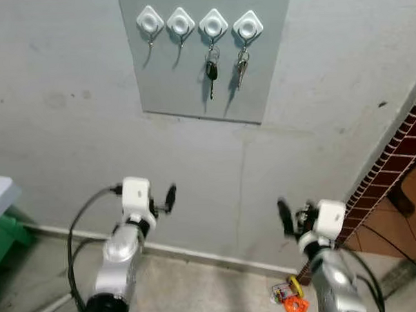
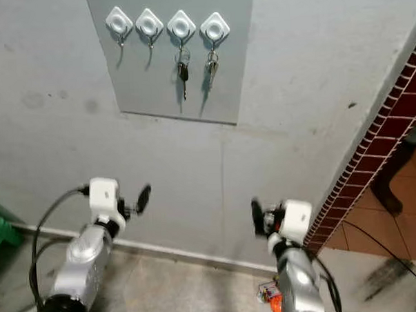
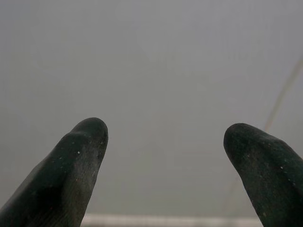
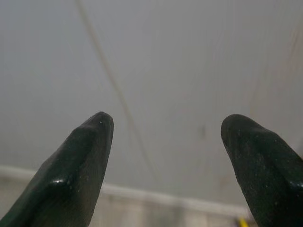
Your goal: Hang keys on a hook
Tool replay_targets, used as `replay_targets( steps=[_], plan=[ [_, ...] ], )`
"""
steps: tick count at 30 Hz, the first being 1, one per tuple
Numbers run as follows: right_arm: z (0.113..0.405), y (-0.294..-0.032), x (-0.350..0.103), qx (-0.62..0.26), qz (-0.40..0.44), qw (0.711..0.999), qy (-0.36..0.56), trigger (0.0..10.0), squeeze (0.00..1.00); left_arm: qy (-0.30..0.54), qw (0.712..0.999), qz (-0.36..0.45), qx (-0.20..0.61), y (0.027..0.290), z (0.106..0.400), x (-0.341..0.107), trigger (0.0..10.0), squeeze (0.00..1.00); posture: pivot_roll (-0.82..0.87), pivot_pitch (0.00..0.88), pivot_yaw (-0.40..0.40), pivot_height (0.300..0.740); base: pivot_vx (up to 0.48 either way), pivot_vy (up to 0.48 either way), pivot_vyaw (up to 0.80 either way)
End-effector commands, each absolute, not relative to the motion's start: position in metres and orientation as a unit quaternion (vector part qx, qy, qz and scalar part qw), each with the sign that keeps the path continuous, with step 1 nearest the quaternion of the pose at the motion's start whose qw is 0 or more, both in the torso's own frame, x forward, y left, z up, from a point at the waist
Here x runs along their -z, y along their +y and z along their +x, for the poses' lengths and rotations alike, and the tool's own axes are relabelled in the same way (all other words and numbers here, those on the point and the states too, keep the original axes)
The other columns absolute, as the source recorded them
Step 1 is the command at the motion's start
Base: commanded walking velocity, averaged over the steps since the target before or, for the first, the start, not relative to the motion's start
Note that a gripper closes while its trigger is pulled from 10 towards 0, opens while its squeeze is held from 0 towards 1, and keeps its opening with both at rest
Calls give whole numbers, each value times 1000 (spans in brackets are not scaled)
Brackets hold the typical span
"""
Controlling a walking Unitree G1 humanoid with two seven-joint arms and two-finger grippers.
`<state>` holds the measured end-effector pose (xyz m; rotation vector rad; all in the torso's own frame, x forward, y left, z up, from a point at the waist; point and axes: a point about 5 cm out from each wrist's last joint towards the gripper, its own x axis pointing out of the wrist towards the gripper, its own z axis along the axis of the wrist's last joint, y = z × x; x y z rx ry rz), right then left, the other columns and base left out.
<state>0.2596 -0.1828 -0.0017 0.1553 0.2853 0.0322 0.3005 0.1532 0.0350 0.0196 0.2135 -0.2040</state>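
Head cameras first: a grey panel on the wall carries four white hooks. The third hook holds a black-headed key, the fourth hook a silver key bunch; the two hooks on the robot's left hang bare. Both arms are raised low before the wall, well below the panel. Small orange and yellow items lie on the floor by the brick edge.

Left wrist: left gripper spread wide, nothing between its fingers, facing plain wall.

Right wrist: right gripper likewise parted and empty, above the skirting.
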Motion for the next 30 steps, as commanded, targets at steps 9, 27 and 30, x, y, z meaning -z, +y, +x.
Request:
replay_targets(
  steps=[9, 27, 30],
  plan=[
    [219, -181, 53, -29, 11, 954, 299, 10000, 0, 272, 958, 12, 92, 157, 260, 29, 10000, 0, -122, 0, 41, 740, 0, 0, 0],
    [143, -194, 96, 19, 2, 894, 448, 10000, 0, 384, 922, 8, 46, 178, 202, 71, 10000, 0, -135, 0, 57, 740, 0, 0, 0],
    [140, -194, 97, 22, 4, 892, 451, 10000, 0, 390, 920, 9, 46, 180, 198, 73, 10000, 0, -134, 0, 55, 740, 0, 0, 0]
  ],
)
